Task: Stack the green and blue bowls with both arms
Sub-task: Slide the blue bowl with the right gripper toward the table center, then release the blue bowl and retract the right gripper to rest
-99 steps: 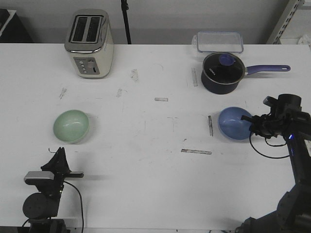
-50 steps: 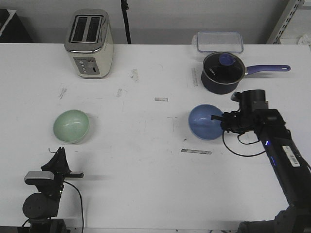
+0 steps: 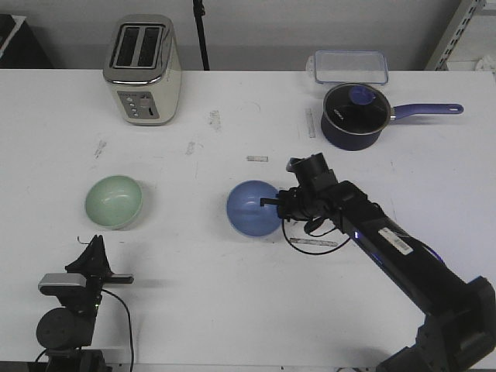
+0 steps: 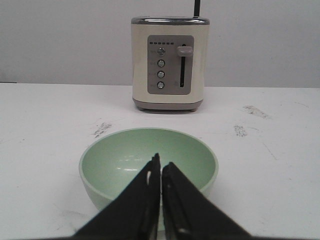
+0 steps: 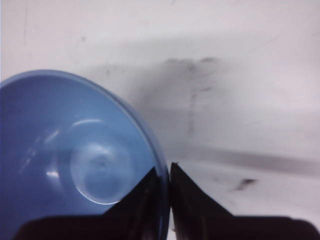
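Blue bowl (image 3: 253, 209), mid-bench, rim clamped in right claw (image 3: 273, 203); green bowl (image 3: 114, 201) well apart to its left on the white bench (image 3: 232, 310), just beyond the left claw (image 3: 94, 249), whose tips are together, empty.

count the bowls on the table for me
2: the green bowl sits at the table's left ahead of the left gripper; the blue bowl is near centre, pinched by the right gripper.
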`<state>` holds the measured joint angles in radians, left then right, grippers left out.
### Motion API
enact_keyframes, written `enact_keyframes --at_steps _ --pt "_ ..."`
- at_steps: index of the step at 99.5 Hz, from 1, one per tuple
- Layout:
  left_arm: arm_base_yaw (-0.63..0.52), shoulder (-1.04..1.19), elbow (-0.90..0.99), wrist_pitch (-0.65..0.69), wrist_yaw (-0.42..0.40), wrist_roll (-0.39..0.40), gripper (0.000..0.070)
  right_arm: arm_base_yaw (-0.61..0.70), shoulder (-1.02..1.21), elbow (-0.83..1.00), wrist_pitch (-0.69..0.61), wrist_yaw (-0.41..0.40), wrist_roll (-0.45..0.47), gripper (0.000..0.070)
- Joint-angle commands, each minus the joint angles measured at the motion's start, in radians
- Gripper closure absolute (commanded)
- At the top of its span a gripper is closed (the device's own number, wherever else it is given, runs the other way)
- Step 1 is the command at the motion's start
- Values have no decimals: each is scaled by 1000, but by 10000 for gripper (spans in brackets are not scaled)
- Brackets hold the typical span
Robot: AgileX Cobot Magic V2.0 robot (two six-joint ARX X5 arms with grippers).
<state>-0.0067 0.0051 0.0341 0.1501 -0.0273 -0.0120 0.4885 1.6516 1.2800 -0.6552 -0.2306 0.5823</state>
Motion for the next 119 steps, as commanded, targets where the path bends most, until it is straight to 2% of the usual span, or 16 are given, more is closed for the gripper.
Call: enact_keyframes --at_steps 1,11,58,63,74,79,93,108,119 --pt "1 -2 -22 14 1 12 698 24 34 10 21 16 47 691" --pt "1 -2 -22 14 1 12 698 45 65 10 23 45 73 690" --pt "1 -2 -23 14 1 12 698 49 87 10 27 97 72 678" --pt "1 -2 -22 14 1 12 698 49 86 10 27 97 72 636" --pt "1 -2 -22 14 1 12 698 49 81 10 29 97 72 439" --pt "1 -2 -22 14 1 12 698 47 74 10 31 98 70 385" --pt "1 -2 -22 14 1 12 698 40 37 10 43 103 40 374" --pt "1 -2 -22 14 1 12 698 26 -26 10 82 108 -13 249" --pt "1 -2 -22 15 1 12 698 0 -74 10 89 108 -100 249"
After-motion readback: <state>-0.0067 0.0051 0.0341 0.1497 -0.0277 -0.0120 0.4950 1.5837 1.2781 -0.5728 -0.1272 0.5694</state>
